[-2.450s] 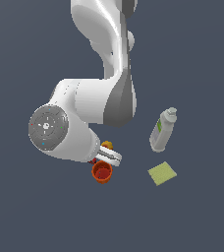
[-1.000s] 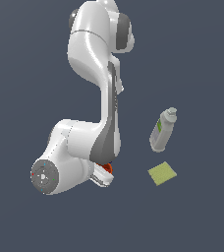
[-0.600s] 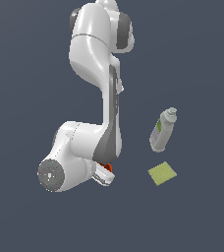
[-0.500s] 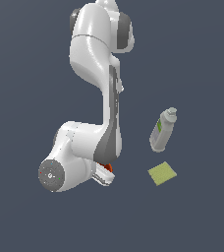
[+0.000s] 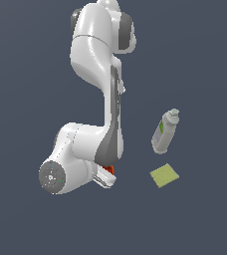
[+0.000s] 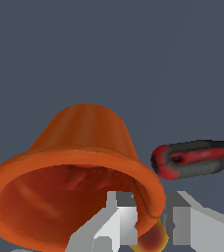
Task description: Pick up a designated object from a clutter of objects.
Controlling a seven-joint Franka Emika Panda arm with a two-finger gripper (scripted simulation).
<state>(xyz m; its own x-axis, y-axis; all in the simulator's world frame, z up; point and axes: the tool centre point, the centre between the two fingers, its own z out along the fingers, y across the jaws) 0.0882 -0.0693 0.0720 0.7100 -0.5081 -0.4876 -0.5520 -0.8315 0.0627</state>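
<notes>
The orange-red cup (image 6: 79,162) fills the wrist view, its open mouth turned toward the camera. My gripper (image 6: 151,209) straddles its rim: one finger (image 6: 119,216) is inside the cup, the other (image 6: 190,219) outside, with the wall pinched between them. In the exterior view the arm hides nearly all of the cup; only an orange sliver (image 5: 110,170) shows beside the gripper (image 5: 104,178). The red-black tool (image 6: 197,158) lies just beside the cup. A bit of the yellow-orange ball (image 6: 153,240) shows below the rim. The blue ball and purple cube are out of view.
A white bottle (image 5: 165,132) with a green label lies at the exterior view's right. A yellow-green square pad (image 5: 164,175) lies below it, well clear of the gripper. The arm's lower links (image 5: 80,157) cover the area around the cup.
Since 2.5 s ago the arm has swung down over the cup and hidden it. Over the last second the wrist stayed practically still.
</notes>
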